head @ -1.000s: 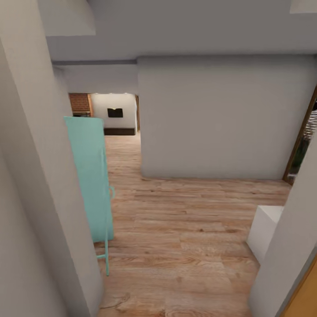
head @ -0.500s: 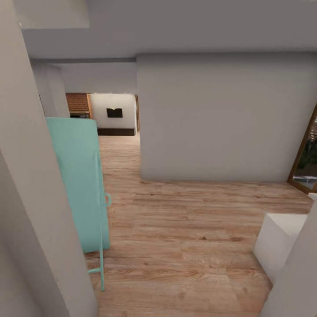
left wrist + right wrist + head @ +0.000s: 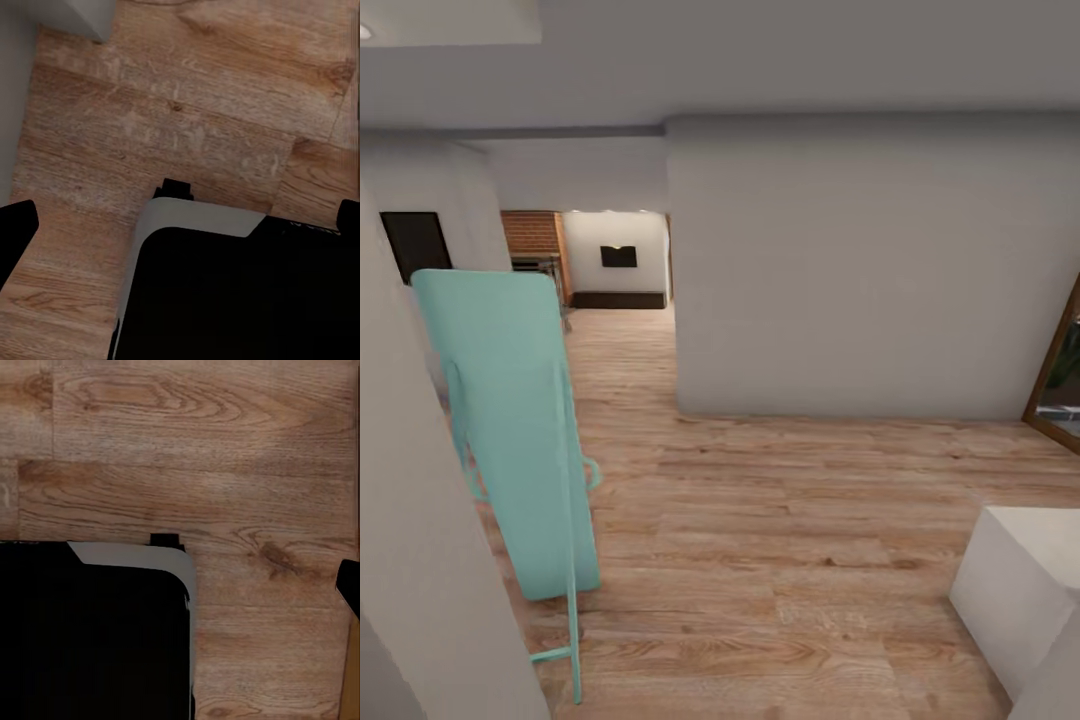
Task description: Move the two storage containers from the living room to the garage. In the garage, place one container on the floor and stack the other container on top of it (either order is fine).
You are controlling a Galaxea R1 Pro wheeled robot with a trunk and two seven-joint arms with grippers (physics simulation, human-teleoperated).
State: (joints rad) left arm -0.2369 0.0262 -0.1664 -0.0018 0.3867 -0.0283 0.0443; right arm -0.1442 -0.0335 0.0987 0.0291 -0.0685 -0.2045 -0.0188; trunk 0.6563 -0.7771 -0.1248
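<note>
1. Since the earlier head frames near things have spread outward in the view: the camera moved, the furnishings did not. More of the teal standing panel [image 3: 510,430] now shows, plus a dark flat panel on the wall at 10 o'clock.
2. No brand, label or legible writing is visible anywhere.
3. Count: one teal panel on thin legs at 8 o'clock; one white block [image 3: 1015,580] at 4 o'clock; one grey wall [image 3: 860,270] ahead; one wood-framed doorway edge [image 3: 1055,370] at 3 o'clock; one brick patch [image 3: 535,232] down the far passage.
4. Light wood-plank floor [image 3: 780,520] runs throughout; both wrist views look down on it past a dark body with a pale rim [image 3: 199,217].
5. Storage containers: location cannot be told from these views.
6. Finger state, left and right: cannot tell
</note>
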